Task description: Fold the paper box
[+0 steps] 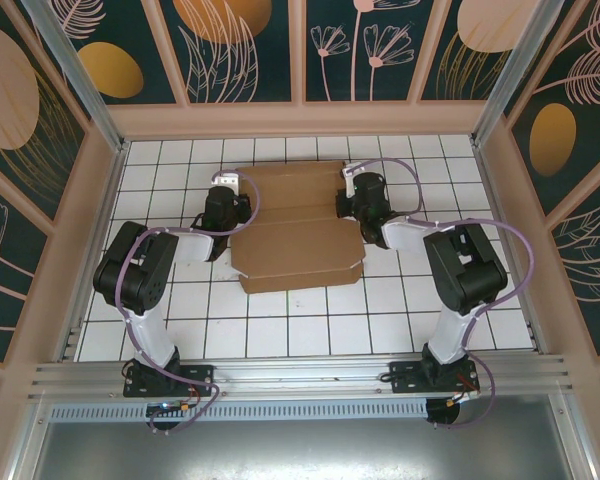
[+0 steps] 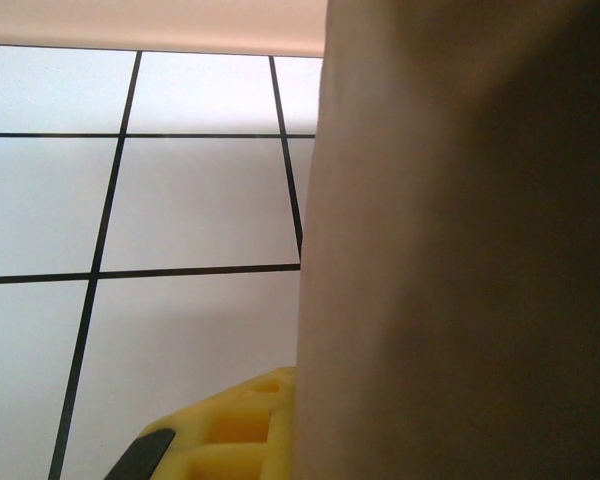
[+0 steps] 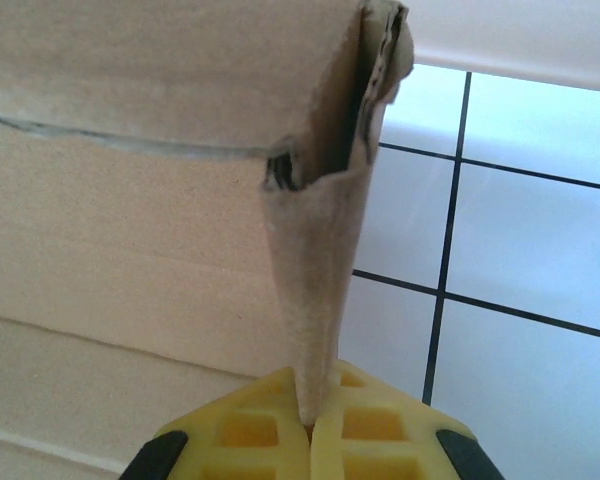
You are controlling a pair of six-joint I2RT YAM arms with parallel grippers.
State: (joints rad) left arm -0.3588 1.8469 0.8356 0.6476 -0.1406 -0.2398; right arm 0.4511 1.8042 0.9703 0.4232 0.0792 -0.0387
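Paper box (image 1: 295, 225) lying mid-worktop (image 1: 280, 330) between both bent arms: the right wrist view shows the right hand (image 3: 310, 430) clamped on a side flap, while cardboard hides the left hand (image 1: 236, 210), grip indeterminable.

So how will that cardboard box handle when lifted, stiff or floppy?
Probably stiff within panels but hinging at creases: the paper box shows scored lines. Likely light, a thin sheet. The flap between the fingers of the right gripper curls, so edges may crumple.
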